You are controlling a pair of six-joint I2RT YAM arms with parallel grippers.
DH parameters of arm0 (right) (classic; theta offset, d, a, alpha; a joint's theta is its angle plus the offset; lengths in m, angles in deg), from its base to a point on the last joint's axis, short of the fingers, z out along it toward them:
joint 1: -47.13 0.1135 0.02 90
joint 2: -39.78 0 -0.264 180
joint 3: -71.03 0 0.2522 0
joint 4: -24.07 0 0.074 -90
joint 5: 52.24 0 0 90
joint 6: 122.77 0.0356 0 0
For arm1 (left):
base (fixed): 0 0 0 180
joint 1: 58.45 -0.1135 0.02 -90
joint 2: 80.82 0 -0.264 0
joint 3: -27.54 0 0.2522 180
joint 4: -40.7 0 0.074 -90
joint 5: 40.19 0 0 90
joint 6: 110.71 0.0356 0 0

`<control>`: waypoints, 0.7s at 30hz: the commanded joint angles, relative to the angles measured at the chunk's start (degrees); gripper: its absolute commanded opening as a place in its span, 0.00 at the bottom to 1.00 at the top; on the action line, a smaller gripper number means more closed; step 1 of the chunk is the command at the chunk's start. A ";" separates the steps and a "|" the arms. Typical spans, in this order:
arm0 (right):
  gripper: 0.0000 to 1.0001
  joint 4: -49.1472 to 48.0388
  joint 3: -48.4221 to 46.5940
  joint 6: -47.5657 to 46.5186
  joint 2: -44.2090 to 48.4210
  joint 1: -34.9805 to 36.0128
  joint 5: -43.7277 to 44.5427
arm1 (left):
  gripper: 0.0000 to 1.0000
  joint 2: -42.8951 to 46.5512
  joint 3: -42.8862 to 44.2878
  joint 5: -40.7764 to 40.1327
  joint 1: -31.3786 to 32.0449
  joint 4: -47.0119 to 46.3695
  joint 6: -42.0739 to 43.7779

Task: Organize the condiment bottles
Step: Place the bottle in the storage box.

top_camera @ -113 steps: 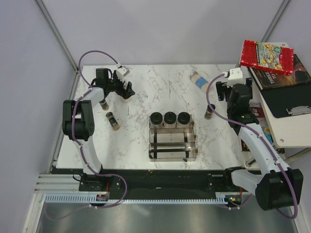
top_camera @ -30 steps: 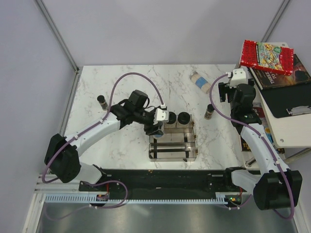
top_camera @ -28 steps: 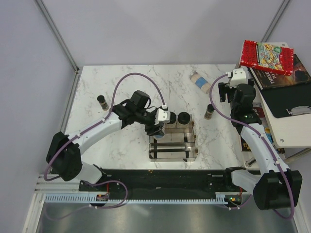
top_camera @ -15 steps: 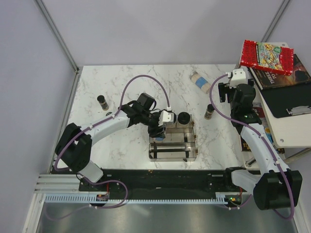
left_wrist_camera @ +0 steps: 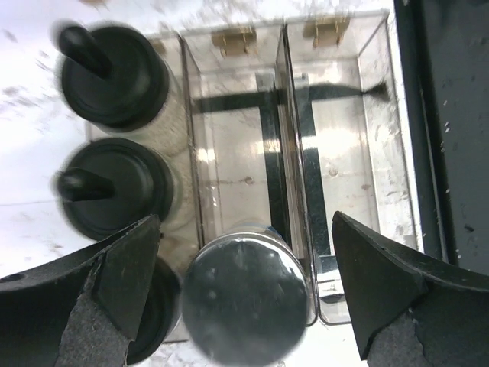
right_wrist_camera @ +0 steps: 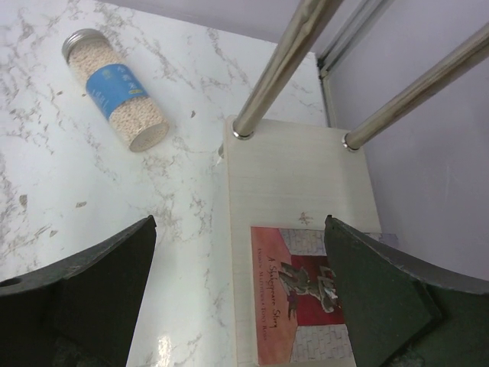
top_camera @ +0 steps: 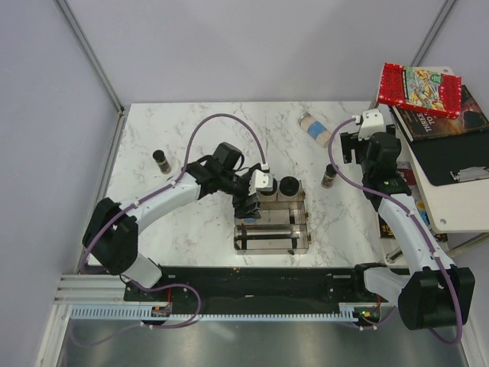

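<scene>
My left gripper hangs open over the left end of the clear rack. A silver-capped bottle stands upright in the rack's middle compartment, between the spread fingers and touching neither. Beside it stand black-lidded jars; a third is partly hidden by my finger. A beige blue-labelled bottle lies on the table at the back right. Brown spice bottles stand at the left and the right. My right gripper is open and holds nothing.
A wooden side shelf adjoins the table's right edge, with a red book lying on it and two metal posts rising from it. Stacked books sit higher up at the far right.
My left gripper carried the silver-capped bottle into the rack, then opened and let it go. The right arm has not moved.
</scene>
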 commanded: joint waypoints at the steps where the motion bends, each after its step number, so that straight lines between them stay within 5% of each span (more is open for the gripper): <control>1: 0.98 3.07 -2.60 -0.26 -1.25 -0.28 -7.96 | 0.99 10.14 5.31 3.13 -0.65 0.89 -3.94; 6: 0.98 6.76 -4.18 -1.06 -3.27 -0.28 -12.37 | 0.99 22.96 2.25 -4.32 -4.25 -6.03 -9.02; 12: 0.98 13.35 -11.03 -1.40 -8.44 2.26 -14.75 | 0.99 26.94 -9.62 -12.52 -16.55 -12.64 -10.18; 16: 0.98 19.14 -21.80 -4.04 -17.22 7.18 -13.78 | 0.99 26.59 -13.48 -6.20 -29.97 -10.80 -9.65; 21: 0.98 29.68 -43.34 -5.27 -37.78 7.37 -16.24 | 0.99 28.78 -17.62 0.75 -35.11 -11.32 -10.70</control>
